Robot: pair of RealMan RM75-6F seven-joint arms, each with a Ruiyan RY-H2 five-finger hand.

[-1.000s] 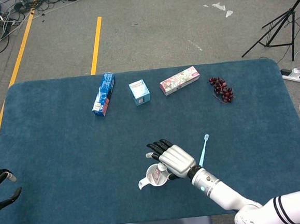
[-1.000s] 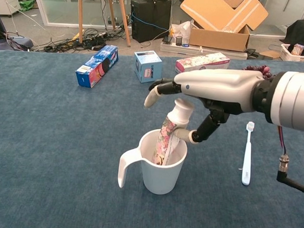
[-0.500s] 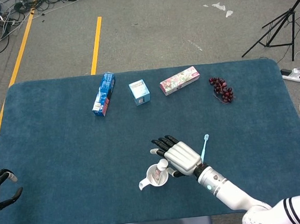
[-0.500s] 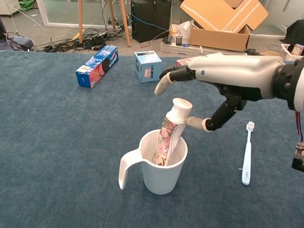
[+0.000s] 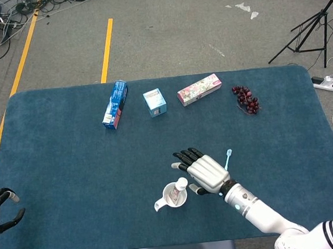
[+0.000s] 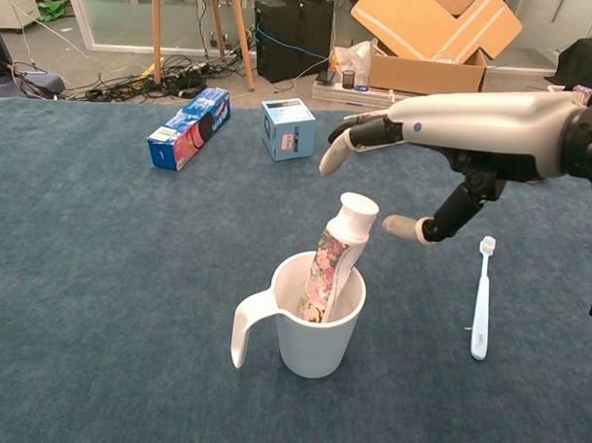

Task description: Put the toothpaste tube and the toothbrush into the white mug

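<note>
Inside white mug (image 6: 316,334), toothpaste tube (image 6: 332,262) cap-up

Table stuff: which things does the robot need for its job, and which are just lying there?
For the job:
white mug
toothpaste tube, standing in the mug, cap up
toothbrush, flat on the table
right hand, open, holding nothing

Just lying about:
blue box
small blue carton
floral box
grapes

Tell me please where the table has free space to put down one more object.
Bare blue cloth spreads left of the white mug, up to the blue carton. The far right corner below the dark grapes is free too. Crowded: between mug, right hand and light blue toothbrush.
</note>
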